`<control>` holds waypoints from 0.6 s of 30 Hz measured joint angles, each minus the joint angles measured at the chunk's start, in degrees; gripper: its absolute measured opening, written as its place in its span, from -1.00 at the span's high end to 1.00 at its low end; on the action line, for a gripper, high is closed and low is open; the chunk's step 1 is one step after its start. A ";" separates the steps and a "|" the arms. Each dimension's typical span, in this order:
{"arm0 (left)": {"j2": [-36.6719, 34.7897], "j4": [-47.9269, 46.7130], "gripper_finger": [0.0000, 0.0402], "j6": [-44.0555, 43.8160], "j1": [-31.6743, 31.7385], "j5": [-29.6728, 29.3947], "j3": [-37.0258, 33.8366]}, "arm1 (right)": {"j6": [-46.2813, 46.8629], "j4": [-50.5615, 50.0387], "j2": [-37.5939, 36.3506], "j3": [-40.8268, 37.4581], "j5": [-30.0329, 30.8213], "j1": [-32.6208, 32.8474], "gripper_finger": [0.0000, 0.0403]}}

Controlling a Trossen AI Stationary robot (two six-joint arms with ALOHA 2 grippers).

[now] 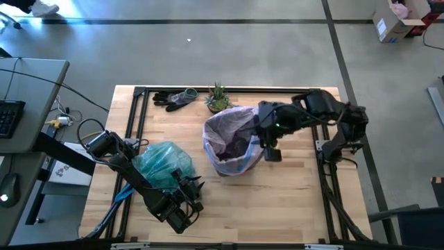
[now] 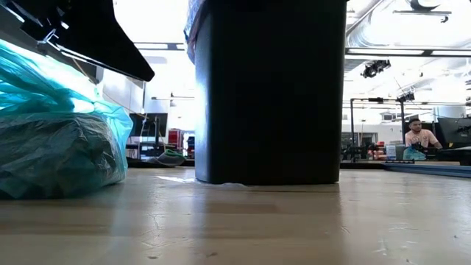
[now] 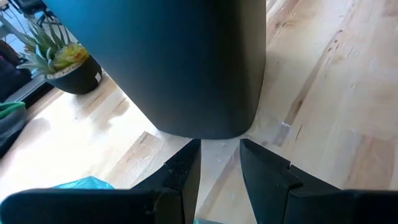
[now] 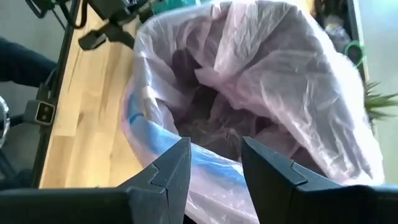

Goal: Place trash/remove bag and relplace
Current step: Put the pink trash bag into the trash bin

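Both arms are dark, blocky and six-jointed with black cabling along their links. The left gripper [image 3: 221, 168] and right gripper [image 4: 214, 168] each end in two flat, angular, matte black fingers.

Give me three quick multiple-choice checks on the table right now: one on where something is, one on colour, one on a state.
1. Where does the teal bag lie?
A. inside the bin
B. on the table beside the left arm
C. on the floor

2. What colour is the liner now in the bin?
A. pale pink
B. black
C. yellow

3. How does the right gripper stand?
A. shut on the plant
B. fingers apart over the bin's rim, holding nothing
C. resting on the gloves

Answers:
1 B: the teal bag sits bunched on the wood next to the left arm, with the left gripper just past it.
2 A: the liner draped over the bin is pale pink.
3 B: the right gripper shows a gap between its fingers above the rim.
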 joint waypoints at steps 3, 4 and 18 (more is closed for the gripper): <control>0.02 0.11 0.52 -0.55 0.00 0.19 0.00 | -0.71 -1.78 0.24 -0.14 -2.37 -1.54 0.37; 0.00 0.17 0.52 -0.59 0.00 0.19 0.00 | -1.50 -2.18 0.46 -0.14 -3.04 -1.88 0.37; 0.02 3.91 0.52 -1.03 0.07 1.68 0.00 | -13.31 -1.99 0.69 -8.04 -8.86 -4.66 0.36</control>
